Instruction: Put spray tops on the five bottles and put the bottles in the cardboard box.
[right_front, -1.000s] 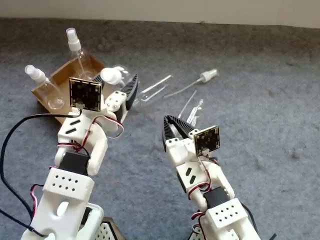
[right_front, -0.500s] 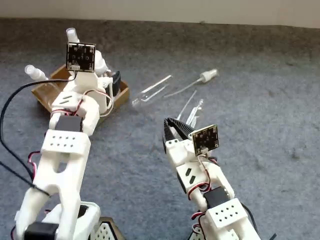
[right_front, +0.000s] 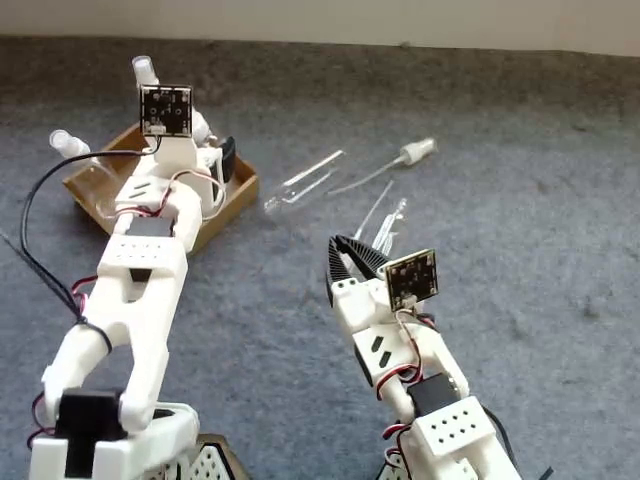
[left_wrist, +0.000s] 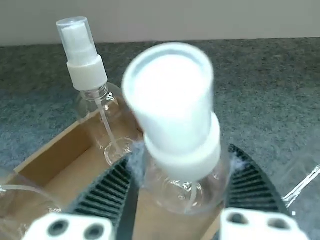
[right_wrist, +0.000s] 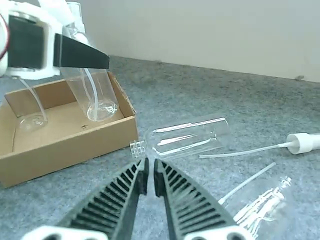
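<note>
Clear plastic bottle with white spray top (left_wrist: 170, 100) clamped in left pincer (left_wrist: 180, 172), above brown cardboard box (left_wrist: 60, 155). Right pincer (right_wrist: 149, 175) closed together; capless clear bottle (right_front: 300, 185) lying at its 11 o'clock.

Beneath me the desk (right_front: 560, 200) has a rough, mottled grey, carpet-like surface, and along its far edge I see a plain pale wall (right_wrist: 225, 30) rising behind it.
</note>
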